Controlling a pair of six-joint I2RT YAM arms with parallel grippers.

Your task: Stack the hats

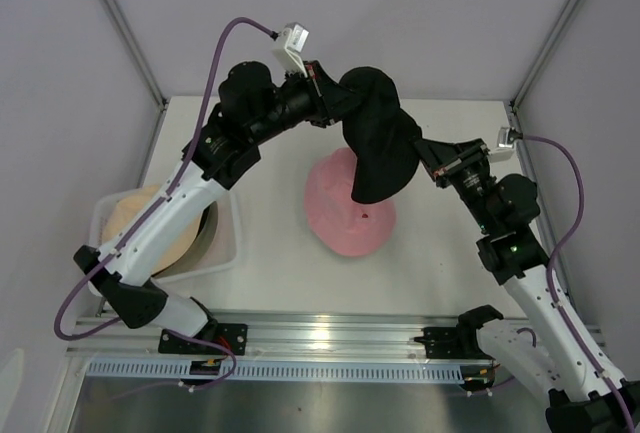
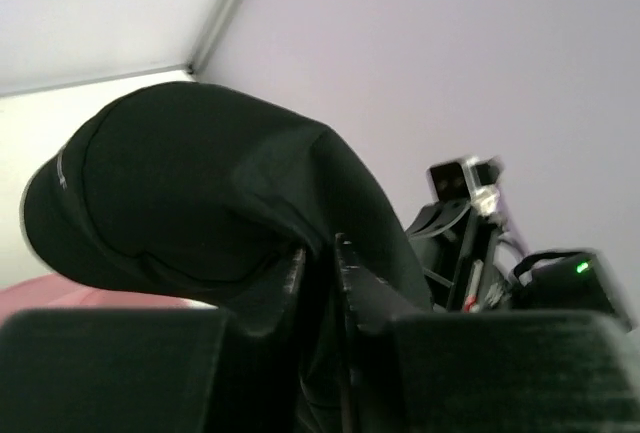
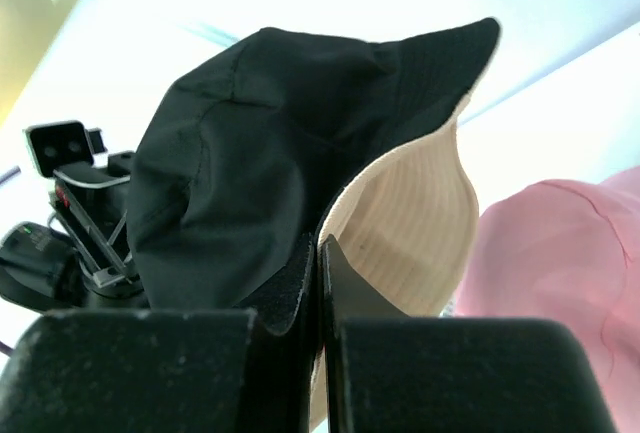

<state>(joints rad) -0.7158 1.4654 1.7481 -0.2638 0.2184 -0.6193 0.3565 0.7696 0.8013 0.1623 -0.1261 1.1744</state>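
Note:
A black hat (image 1: 380, 138) with a beige lining hangs in the air between my two grippers, above the pink hat (image 1: 345, 215) that lies flat at mid table. My left gripper (image 1: 330, 95) is shut on the black hat's crown. My right gripper (image 1: 425, 158) is shut on the brim (image 3: 290, 153) at the right side, and its beige underside (image 3: 410, 233) shows there. The pink hat also shows in the right wrist view (image 3: 560, 283). A beige hat (image 1: 150, 225) lies in the white basket (image 1: 232, 243) at the left.
The white basket stands near the table's left edge, partly under my left arm. The frame's metal posts rise at the back corners. A metal rail (image 1: 330, 331) runs along the near edge between the arm bases.

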